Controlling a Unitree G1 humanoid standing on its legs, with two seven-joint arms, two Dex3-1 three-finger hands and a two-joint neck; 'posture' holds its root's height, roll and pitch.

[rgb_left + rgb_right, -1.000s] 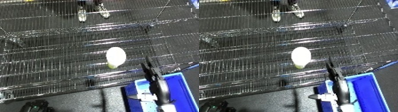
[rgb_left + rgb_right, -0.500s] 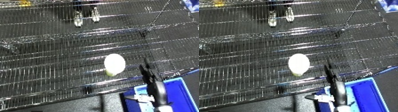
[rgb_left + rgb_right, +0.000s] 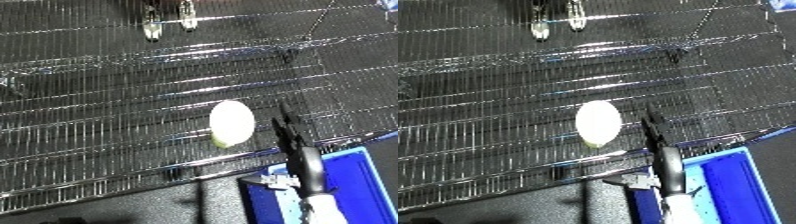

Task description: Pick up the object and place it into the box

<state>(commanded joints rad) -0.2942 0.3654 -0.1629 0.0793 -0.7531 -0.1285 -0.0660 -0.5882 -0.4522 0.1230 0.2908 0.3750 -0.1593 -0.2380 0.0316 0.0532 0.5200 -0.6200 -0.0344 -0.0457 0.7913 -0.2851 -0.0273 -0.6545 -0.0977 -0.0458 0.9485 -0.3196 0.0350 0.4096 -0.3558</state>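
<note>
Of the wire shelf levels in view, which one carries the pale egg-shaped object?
The nearest, upper wire shelf, the one whose front edge borders the blue bin. The pale egg-shaped object lies there beside the right hand; the lower level holds none.

The right hand (image 3: pixel 655 131) reaches straight-fingered just beside the pale oval object (image 3: pixel 598 123) on the wire shelf (image 3: pixel 487 100).

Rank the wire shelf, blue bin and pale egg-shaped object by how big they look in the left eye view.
1. Wire shelf, filling most of the view.
2. Blue bin, partly cut off by the view's edge.
3. Pale egg-shaped object.
</note>
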